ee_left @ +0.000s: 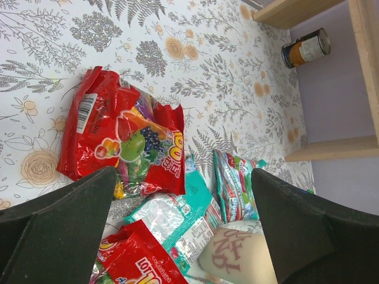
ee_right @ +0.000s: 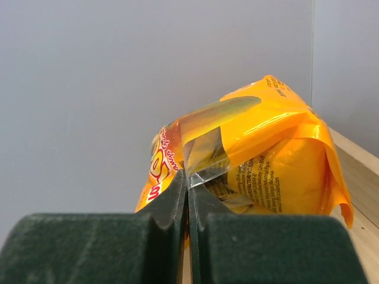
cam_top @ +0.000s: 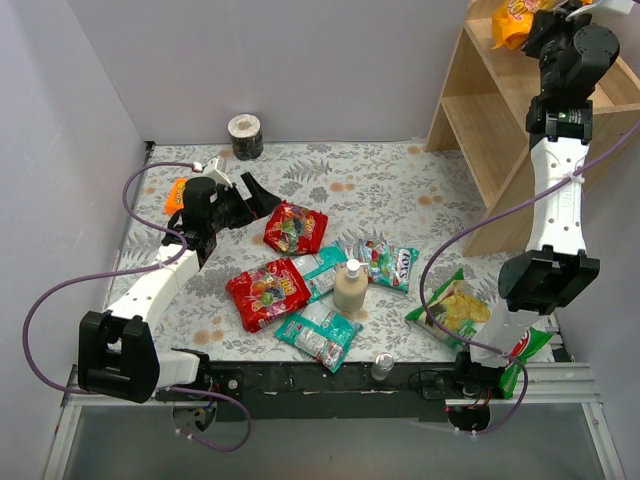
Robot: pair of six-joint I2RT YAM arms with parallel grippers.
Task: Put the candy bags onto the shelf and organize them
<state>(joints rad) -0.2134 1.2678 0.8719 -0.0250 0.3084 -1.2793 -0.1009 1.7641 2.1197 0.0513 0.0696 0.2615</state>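
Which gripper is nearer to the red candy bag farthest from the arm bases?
Left. The left gripper is open, held well above the table. The right gripper is far away, up at the shelf, shut on the orange-yellow candy bag.

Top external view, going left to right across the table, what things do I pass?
Small orange packet → paper roll → upper red candy bag → beige bottle → green chip bag. The bags that overlap these are left out.

Shelf (cam_top: 487, 125) top beyond the frame's edge
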